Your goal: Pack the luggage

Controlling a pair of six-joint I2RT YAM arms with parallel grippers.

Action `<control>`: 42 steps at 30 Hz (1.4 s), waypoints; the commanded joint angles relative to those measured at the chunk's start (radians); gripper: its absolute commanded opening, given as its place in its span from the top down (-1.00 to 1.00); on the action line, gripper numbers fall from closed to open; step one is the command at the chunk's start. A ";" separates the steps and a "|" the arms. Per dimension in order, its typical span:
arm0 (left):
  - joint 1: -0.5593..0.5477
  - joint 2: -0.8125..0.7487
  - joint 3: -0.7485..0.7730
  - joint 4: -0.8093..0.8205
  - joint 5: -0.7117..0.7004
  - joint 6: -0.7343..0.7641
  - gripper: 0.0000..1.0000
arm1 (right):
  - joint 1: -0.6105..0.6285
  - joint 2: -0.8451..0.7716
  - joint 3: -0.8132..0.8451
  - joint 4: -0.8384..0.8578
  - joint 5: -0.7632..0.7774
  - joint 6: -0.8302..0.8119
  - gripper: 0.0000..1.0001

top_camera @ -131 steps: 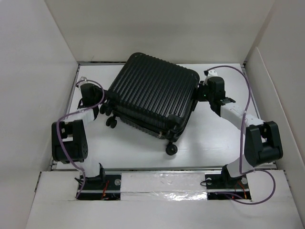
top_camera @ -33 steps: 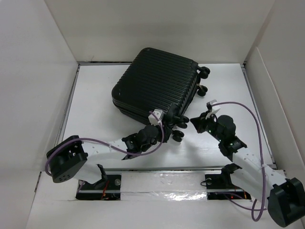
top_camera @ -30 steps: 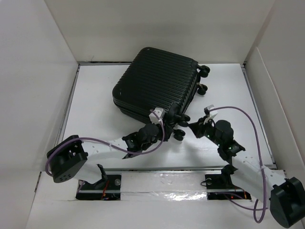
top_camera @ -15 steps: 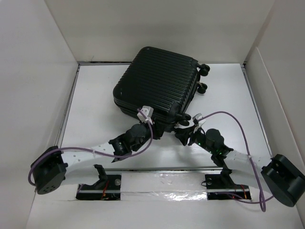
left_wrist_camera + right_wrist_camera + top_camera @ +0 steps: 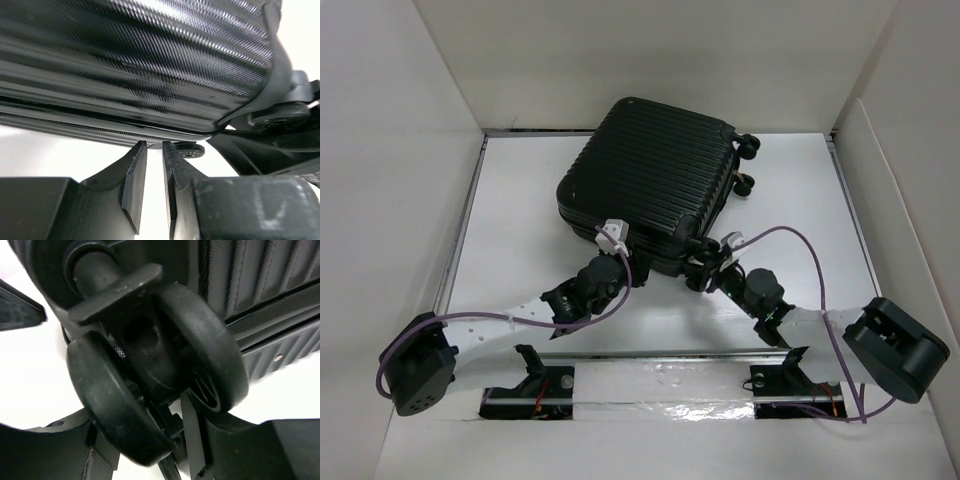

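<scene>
The black ribbed suitcase (image 5: pixel 645 180) lies flat and closed at the middle back of the table. My left gripper (image 5: pixel 626 264) is low at its near edge. In the left wrist view its jaws (image 5: pixel 154 146) are almost together with a thin gap and nothing between them, just below the zip seam of the suitcase (image 5: pixel 150 60). My right gripper (image 5: pixel 708 274) is at the suitcase's near-right corner. In the right wrist view its jaws (image 5: pixel 142 415) stand apart on either side of a black double wheel (image 5: pixel 150 365). I cannot tell if they press on the wheel.
Two more suitcase wheels (image 5: pixel 748 148) stick out at the far right corner. White walls (image 5: pixel 440 150) box in the table on the left, back and right. A small round black part (image 5: pixel 190 150) hangs under the seam next to my left fingers.
Over the last second the left gripper slid left along the suitcase's near edge. The right gripper moved left and in onto the near-right wheel. Since 4.4 s ago the suitcase has turned and shifted back.
</scene>
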 commanded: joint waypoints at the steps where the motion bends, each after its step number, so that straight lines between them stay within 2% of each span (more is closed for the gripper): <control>1: 0.015 0.028 0.063 0.062 -0.014 0.041 0.67 | 0.016 0.045 0.054 0.187 0.042 -0.028 0.02; 2: 0.015 0.036 0.071 0.068 -0.014 0.044 0.67 | 0.026 0.054 0.054 0.231 0.039 -0.024 0.06; 3: 0.015 0.045 0.078 0.073 -0.014 0.048 0.67 | 0.026 0.064 0.055 0.250 0.039 -0.022 0.25; 6: 0.015 0.073 0.103 0.110 -0.010 0.061 0.67 | 0.051 0.087 0.058 0.270 0.034 -0.001 0.64; 9: 0.015 0.099 0.124 0.147 -0.007 0.082 0.67 | 0.098 0.104 0.044 0.279 0.068 0.016 0.91; 11: 0.015 0.122 0.147 0.157 -0.008 0.091 0.67 | 0.123 0.114 0.015 0.315 0.115 0.031 1.00; 16: 0.024 0.188 0.209 0.190 0.006 0.113 0.67 | 0.219 0.107 -0.015 0.315 0.194 0.067 1.00; 19: 0.024 0.224 0.250 0.193 0.019 0.120 0.67 | 0.343 0.101 -0.005 0.278 0.307 0.061 1.00; 22: 0.024 0.254 0.287 0.197 0.041 0.114 0.67 | 0.469 0.091 0.056 0.188 0.436 0.027 1.00; 26: 0.024 0.277 0.308 0.199 0.087 0.097 0.67 | 0.566 0.110 0.179 0.024 0.577 -0.005 1.00; 31: 0.024 0.258 0.322 0.145 0.087 0.094 0.69 | 0.548 0.196 0.276 0.045 0.577 -0.044 1.00; 33: 0.035 0.234 0.313 0.127 0.061 0.100 0.67 | 0.491 0.226 0.290 0.106 0.475 -0.031 1.00; 34: 0.047 0.208 0.305 0.080 0.046 0.094 0.64 | 0.480 0.226 0.287 0.118 0.452 -0.022 1.00; 37: 0.112 0.127 0.244 0.055 0.067 0.059 0.31 | 0.447 0.210 0.284 0.096 0.387 -0.001 1.00; 38: 0.130 0.101 0.229 0.050 0.091 0.047 0.11 | 0.436 0.203 0.281 0.071 0.387 0.013 1.00; 39: 0.146 0.077 0.212 0.033 0.094 0.026 0.03 | 0.436 0.194 0.282 0.057 0.381 0.022 1.00; 42: 0.205 -0.048 0.152 -0.014 0.028 -0.004 -0.02 | 0.413 0.187 0.296 0.011 0.347 0.030 1.00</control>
